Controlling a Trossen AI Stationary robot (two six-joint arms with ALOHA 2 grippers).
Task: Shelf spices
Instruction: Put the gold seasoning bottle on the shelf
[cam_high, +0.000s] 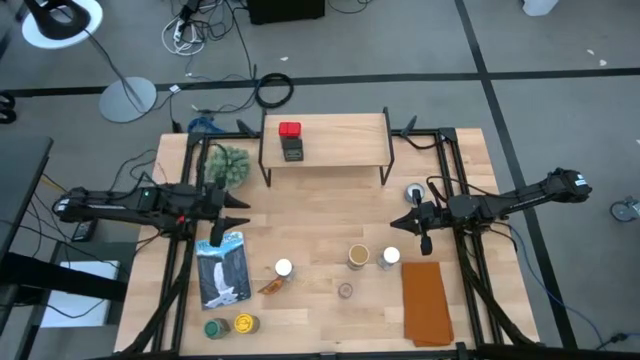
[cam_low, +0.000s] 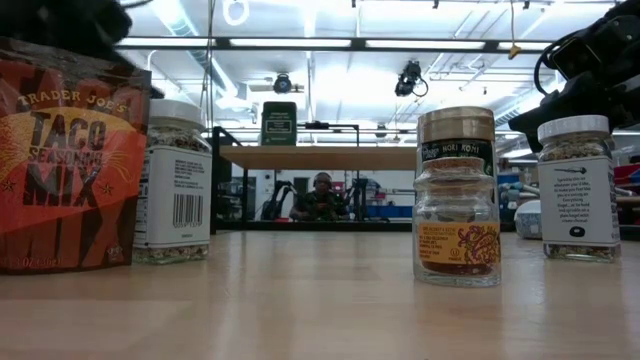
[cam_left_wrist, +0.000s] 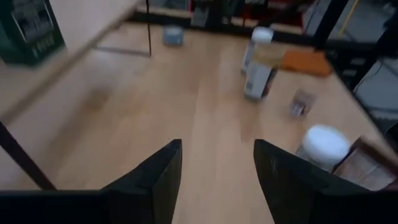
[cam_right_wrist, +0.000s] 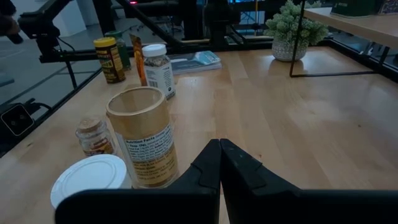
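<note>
The shelf (cam_high: 325, 140) stands at the table's far middle, with a red container and a dark green tin on its top. The other spices stand on the table's near half: two white-lidded jars (cam_high: 284, 268) (cam_high: 390, 257), a tan-lidded jar (cam_high: 358, 257), a small jar (cam_high: 345, 291), and green-lidded (cam_high: 213, 328) and yellow-lidded (cam_high: 244, 324) jars at the near left. My left gripper (cam_high: 240, 212) hovers open left of centre, with bare table between its fingers in the left wrist view (cam_left_wrist: 217, 168). My right gripper (cam_high: 400, 225) is shut and hovers just beyond the right-hand white-lidded jar.
A fuzzy green plant ball (cam_high: 230, 165) sits left of the shelf, and a round silvery tin (cam_high: 414, 192) lies near my right gripper. An orange cloth (cam_high: 427, 300) lies at the near right. A blue packet (cam_high: 221, 268) and a brown taco seasoning packet (cam_low: 65, 160) are at the near left.
</note>
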